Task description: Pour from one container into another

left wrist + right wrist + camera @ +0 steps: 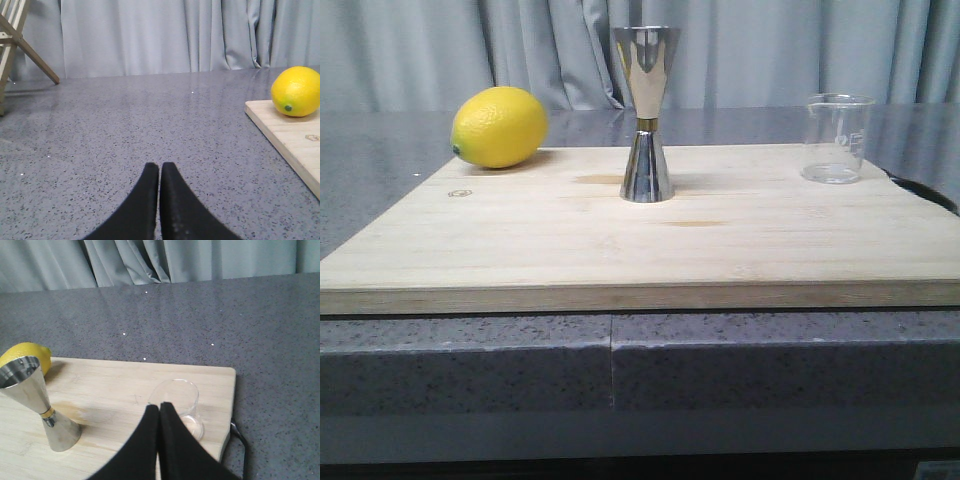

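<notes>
My left gripper (159,172) has its fingers pressed together on nothing and sits low over the bare grey counter (125,125). Ahead of it and off to its right, a lemon (296,92) rests on the far left corner of the wooden board (295,145), well apart from my fingertips.

Further right, the steel jigger (645,112) stands upright mid-board, apart from everything else. From above it sits to the left of my right gripper (159,415), which is also closed and empty. Its tips hang well short of the glass beaker (177,402), upright near the board's right edge.

I cannot tell whether either vessel holds liquid. Both containers standing free, with both my grippers empty, fits the time ahead of a pour as well as the time after one. Any grasp would call for my fingers to spread wide.
</notes>
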`<state>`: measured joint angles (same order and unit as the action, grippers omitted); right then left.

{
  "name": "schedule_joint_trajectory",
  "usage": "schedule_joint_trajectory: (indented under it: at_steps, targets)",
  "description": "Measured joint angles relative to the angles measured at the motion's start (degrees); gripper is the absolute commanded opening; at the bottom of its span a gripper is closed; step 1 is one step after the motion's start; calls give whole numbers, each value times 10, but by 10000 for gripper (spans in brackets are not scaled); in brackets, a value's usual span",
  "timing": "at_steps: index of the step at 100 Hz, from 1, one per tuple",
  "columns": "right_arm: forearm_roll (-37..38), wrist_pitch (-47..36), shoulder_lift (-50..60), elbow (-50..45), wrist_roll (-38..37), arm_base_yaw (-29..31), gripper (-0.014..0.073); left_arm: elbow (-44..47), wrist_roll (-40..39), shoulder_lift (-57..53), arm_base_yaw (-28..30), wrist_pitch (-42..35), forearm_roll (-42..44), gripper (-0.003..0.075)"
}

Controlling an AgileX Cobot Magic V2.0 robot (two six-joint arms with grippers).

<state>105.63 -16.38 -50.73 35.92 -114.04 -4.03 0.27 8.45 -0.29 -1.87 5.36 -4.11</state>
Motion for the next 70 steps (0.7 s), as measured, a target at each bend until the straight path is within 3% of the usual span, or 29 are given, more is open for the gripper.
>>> schedule_joint_trajectory:
  at_steps: [11, 17, 23, 38, 46, 58, 70]
  targets:
    - [0, 7, 0, 0, 2, 0, -69, 0, 0, 0, 0, 0, 0, -21]
    - [-39, 26, 5, -4, 35, 0, -69, 0, 0, 0, 0, 0, 0, -21]
    - [-143, 44, 23, -18, 165, 0, -69, 0, 0, 0, 0, 0, 0, -21]
    - [-591, 93, 107, -73, 625, 0, -69, 0, 0, 0, 0, 0, 0, -21]
    - [-757, 141, 182, -111, 815, 0, -69, 0, 0, 0, 0, 0, 0, -21]
    - [-903, 194, 299, -167, 969, 1, -69, 0, 0, 0, 0, 0, 0, -21]
    - [-975, 203, 393, -234, 1021, 16, -69, 0, 0, 0, 0, 0, 0, -21]
